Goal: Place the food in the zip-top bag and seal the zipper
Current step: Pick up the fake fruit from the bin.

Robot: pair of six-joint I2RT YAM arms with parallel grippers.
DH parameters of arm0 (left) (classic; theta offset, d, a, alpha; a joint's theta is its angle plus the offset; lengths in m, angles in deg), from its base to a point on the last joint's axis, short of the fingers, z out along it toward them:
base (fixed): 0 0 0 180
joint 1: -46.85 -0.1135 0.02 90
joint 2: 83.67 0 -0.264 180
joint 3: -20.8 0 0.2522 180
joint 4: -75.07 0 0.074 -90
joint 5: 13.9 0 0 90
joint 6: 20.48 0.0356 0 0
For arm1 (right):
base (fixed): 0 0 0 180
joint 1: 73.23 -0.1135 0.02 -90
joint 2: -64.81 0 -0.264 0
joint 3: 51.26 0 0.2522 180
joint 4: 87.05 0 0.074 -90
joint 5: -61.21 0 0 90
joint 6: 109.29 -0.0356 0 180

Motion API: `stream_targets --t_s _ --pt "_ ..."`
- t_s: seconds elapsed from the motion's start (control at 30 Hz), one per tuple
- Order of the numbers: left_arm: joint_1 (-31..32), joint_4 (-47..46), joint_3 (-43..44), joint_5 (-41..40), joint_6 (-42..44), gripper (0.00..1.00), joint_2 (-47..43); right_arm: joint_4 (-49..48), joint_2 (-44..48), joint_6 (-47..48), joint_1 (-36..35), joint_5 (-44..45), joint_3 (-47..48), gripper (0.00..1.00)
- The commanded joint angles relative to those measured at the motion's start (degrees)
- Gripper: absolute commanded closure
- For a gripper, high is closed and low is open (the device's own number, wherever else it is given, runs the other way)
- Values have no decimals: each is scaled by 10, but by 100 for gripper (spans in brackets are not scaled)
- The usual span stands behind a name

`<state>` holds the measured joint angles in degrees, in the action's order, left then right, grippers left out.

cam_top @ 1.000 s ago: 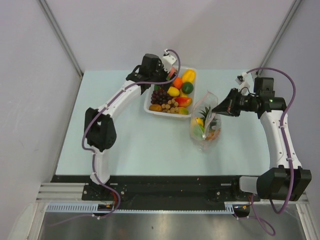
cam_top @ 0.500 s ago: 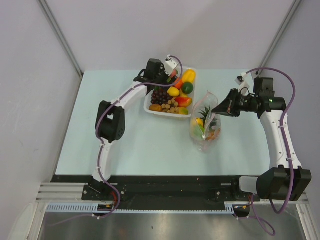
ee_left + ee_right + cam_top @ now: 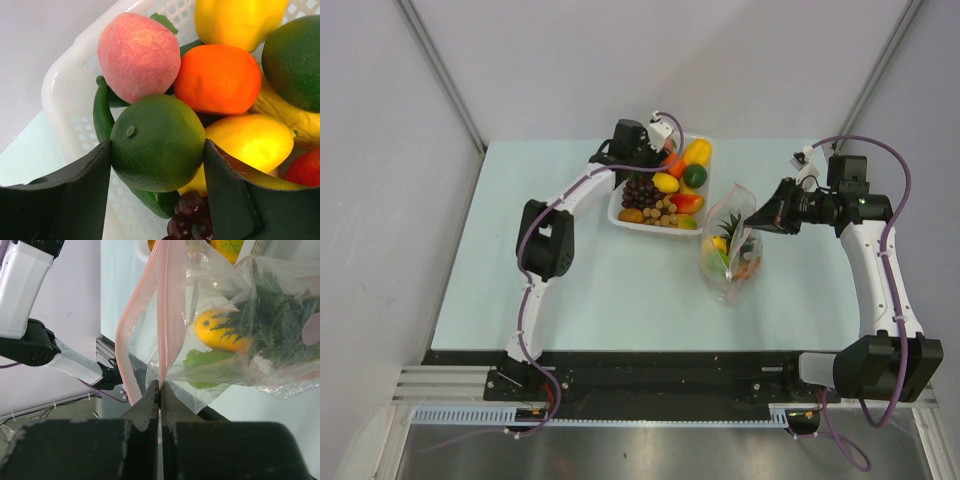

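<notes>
In the left wrist view a green lime (image 3: 157, 142) sits between my left gripper's (image 3: 157, 170) two dark fingers, and both pads touch its sides. It rests in the white tray (image 3: 65, 95) among other food: a pink peach (image 3: 137, 55), an orange (image 3: 217, 80), a yellow lemon (image 3: 250, 140) and dark grapes (image 3: 192, 220). From above, the left gripper (image 3: 660, 158) is over the tray's far left corner. The zip-top bag (image 3: 730, 255) stands upright with its mouth open and holds a pineapple and other pieces. My right gripper (image 3: 160, 387) is shut on the pink zipper (image 3: 162, 315) strip.
The white tray (image 3: 620, 215) stands at the back centre of the pale table, just left of the bag. A second green fruit (image 3: 695, 175) and a yellow one (image 3: 697, 152) lie at its far right. Grey walls close in the table's back and sides.
The left arm reached further over the tray's far corner, and its fingers closed in from wide open until they touch the lime. The right arm and the bag have not moved.
</notes>
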<state>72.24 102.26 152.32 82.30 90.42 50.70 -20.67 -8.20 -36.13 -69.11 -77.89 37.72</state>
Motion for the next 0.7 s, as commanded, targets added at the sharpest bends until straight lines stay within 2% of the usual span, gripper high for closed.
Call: stream_targets --t_s 0.0,0.23,0.37,0.5,0.67 --pt "-10 12 24 21 -22 40 -52 -1 13 7 -1 0 7 100" --pt "-10 15 -33 74 -38 56 -168 -15 16 1 -4 -1 -2 100" --pt "1 48 -31 140 -87 58 -228 -17 17 2 -8 2 -2 100" --pt "61 77 -49 215 -131 55 -291 -17 18 2 -13 9 -2 100" --pt "154 51 -119 235 -169 53 -368 -15 18 -1 -14 20 -3 100"
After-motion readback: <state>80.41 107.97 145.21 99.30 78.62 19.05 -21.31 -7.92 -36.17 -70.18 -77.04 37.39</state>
